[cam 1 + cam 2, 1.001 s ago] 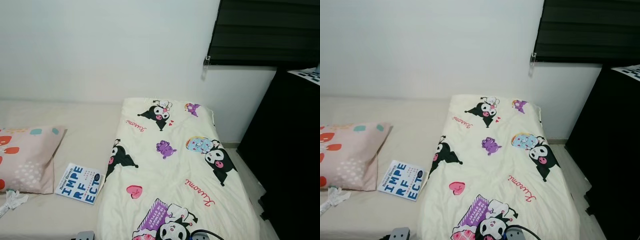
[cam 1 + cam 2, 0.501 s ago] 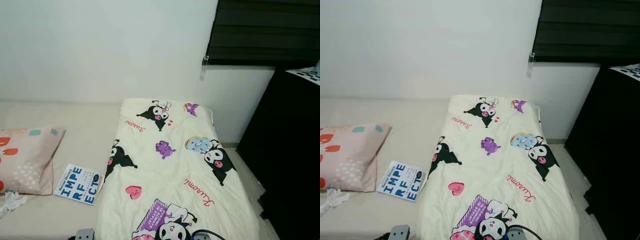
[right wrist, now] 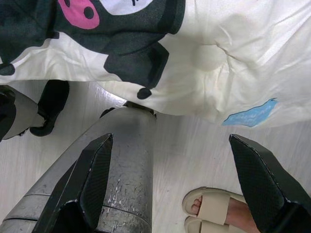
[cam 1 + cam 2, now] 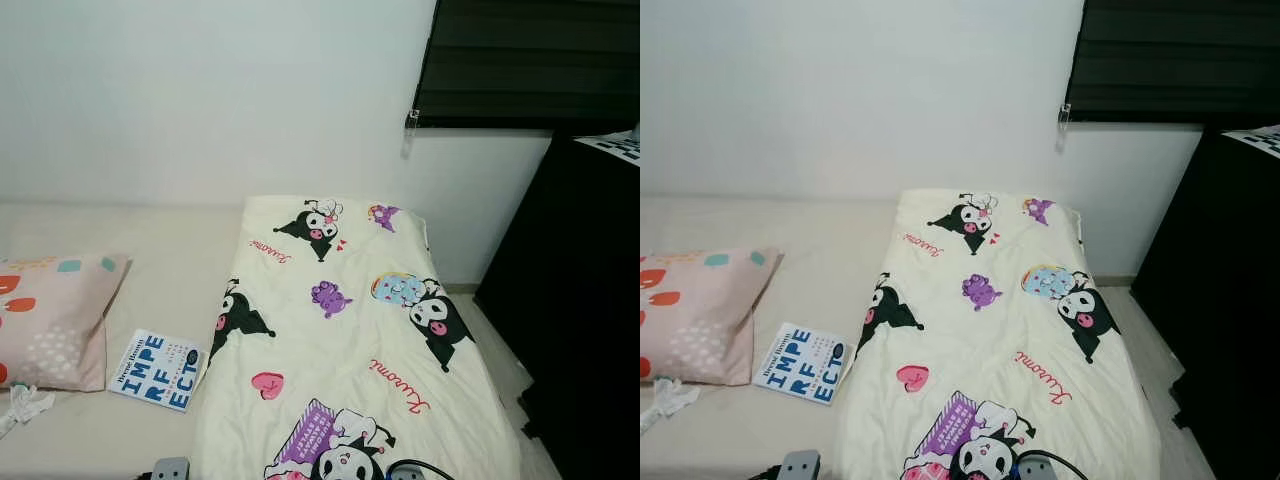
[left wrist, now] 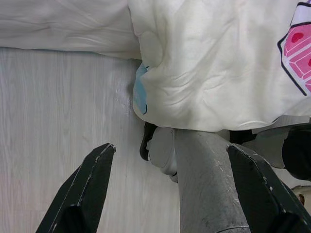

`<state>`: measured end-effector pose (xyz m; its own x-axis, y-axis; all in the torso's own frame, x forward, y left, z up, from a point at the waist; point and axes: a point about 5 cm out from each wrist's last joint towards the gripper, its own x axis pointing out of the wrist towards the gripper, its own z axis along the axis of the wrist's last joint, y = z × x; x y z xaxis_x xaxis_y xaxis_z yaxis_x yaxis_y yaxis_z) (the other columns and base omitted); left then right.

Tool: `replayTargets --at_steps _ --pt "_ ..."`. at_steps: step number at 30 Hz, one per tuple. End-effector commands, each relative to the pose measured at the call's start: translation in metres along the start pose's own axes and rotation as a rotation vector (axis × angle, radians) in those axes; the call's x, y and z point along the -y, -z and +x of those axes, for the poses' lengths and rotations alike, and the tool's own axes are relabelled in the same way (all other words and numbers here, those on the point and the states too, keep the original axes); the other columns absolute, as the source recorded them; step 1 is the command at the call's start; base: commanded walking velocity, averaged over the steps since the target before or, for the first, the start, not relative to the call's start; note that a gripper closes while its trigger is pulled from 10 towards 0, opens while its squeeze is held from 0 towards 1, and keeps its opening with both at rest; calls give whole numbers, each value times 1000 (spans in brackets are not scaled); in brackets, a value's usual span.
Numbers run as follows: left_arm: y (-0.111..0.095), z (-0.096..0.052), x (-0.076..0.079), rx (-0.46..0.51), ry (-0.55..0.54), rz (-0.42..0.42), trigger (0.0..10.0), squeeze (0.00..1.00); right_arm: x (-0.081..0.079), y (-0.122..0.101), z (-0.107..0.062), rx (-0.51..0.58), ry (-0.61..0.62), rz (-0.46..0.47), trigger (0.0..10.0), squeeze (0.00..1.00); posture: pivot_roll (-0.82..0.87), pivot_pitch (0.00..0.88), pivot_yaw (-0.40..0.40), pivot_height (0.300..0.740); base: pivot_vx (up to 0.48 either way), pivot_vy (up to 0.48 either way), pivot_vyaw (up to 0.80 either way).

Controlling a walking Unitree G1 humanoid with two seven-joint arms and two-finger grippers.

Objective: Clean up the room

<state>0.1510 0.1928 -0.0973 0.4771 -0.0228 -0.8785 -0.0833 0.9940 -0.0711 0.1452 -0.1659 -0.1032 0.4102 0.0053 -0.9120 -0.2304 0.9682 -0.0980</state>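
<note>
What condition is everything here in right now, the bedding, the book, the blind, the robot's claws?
Blanket: spread flat along the bed.
Pillow: lying flat on the mattress.
Book: closed, cover up, beside the pillow.
Crumpled paper: lying by the pillow.
Window blind: lowered.
Left claw: open, empty.
Right claw: open, empty.

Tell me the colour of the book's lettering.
Blue on white, on the paperback book; the left eye view shows it best.

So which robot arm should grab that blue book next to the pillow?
Probably the left. The book lies on the robot's left side of the bed, between the pillow and the cartoon quilt. Both the left gripper and right gripper hang open at the front edge of the bed, so the left has the shorter reach.
</note>
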Motion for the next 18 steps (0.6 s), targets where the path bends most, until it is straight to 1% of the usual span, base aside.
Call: replayTargets --at_steps 1,6,18 --pt "6 0 5 -26 18 25 10000 0 -2 13 -1 -49 -9 -7 10000 0 -7 0 -68 740 0 0 0" --pt "5 0 4 -23 14 24 10000 0 -1 12 -1 -51 -9 -19 10000 0 -5 0 -70 740 0 0 0" --pt "3 0 1 -24 14 36 10000 0 -2 10 -1 -45 0 -1 10000 0 -29 0 -46 740 0 0 0"
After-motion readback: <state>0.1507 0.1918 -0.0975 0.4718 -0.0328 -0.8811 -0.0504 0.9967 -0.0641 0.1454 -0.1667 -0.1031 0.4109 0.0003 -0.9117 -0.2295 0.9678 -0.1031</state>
